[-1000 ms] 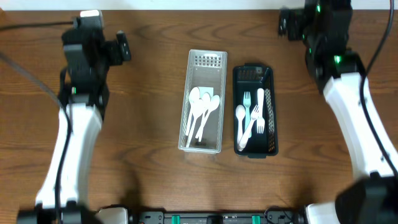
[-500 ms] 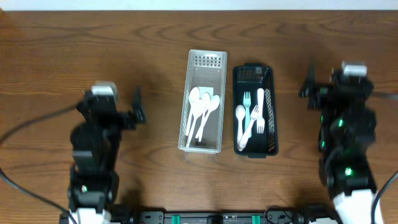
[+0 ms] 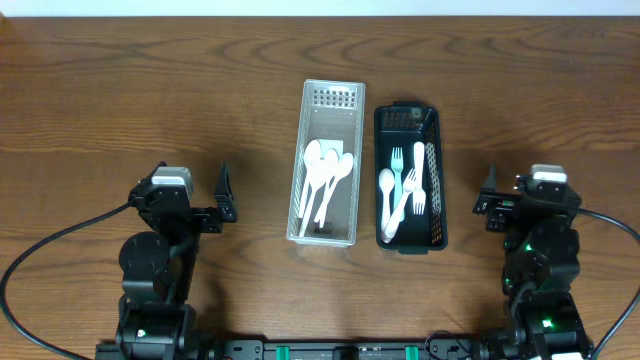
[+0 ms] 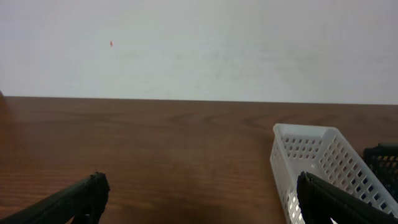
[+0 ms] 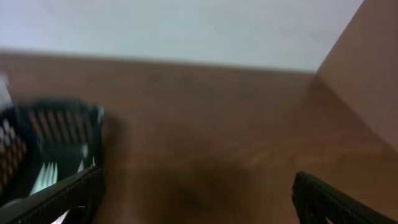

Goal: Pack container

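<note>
left wrist shows wooden table (image 4: 155,149) meeting white wall (image 4: 199,50).

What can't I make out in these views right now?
Right wrist: blur smears the black basket; its contents are unreadable.
Left wrist: the white basket is cut off by the bottom edge; its contents are hidden.
Overhead: the spoons overlap, too small to count.

2 matt-black arms, left arm (image 3: 155,258) and right arm (image 3: 541,268), each topped by a pale grey block (image 3: 170,178), black cable (image 3: 40,250) trailing off, tiny green lights (image 3: 527,248) glowing; jaws black too.
</note>
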Controlling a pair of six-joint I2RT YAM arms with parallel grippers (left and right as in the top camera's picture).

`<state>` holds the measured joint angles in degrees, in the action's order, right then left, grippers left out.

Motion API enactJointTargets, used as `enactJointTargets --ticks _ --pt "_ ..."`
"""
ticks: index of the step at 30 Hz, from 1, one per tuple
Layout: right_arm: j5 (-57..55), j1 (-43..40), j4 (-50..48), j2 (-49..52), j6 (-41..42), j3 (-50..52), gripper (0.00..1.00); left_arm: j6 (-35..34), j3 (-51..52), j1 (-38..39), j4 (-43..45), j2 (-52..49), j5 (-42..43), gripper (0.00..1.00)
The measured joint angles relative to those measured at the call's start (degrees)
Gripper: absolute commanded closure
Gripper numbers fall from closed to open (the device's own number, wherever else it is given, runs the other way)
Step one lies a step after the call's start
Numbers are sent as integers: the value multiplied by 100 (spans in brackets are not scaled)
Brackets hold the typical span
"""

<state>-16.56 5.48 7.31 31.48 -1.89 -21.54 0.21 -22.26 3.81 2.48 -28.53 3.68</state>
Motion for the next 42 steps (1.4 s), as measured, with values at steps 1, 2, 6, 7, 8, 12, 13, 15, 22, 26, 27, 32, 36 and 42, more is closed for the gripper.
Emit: enactJointTargets --ticks 1,2,6,7,8,12,13,15,22,26,27,32,36,42 --pt "0 0 160 0 0 7 1 0 0 0 -22 -13 0 2" --pt "0 0 339 2 0 11 1 0 0 0 -59 -28 0 2" --pt "-2 0 1095 0 0 17 1 0 0 0 -295 -74 0 2" --pt "-2 0 1285 2 0 20 1 0 0 0 -415 -76 0 2" --pt "0 0 1510 2 0 20 1 0 0 0 -544 -79 0 2" --pt "-2 0 2212 2 0 28 1 0 2 0 -1137 -94 0 2" --pt "-2 0 2363 0 0 33 1 0 2 0 -1290 -98 0 2" --pt "-2 0 2688 -26 0 33 1 -2 2 0 -1604 -98 0 2" --pt "-4 0 3569 -841 0 37 1 -2 2 0 -2557 -98 0 2" --pt "-2 2 3851 -1434 0 37 1 -2 2 0 -2931 -98 0 2" --pt "-4 7 3915 -1591 0 37 1 -2 2 0 -2999 -98 0 2" --pt "184 125 3718 -2229 208 46 1 -2 2 0 -3195 -98 0 2" --pt "730 138 2363 -2581 391 378 1 -2 2 0 -3230 -98 0 2" --pt "1375 138 -352 -2846 415 1727 1 -2 4 0 -3235 -98 0 2"
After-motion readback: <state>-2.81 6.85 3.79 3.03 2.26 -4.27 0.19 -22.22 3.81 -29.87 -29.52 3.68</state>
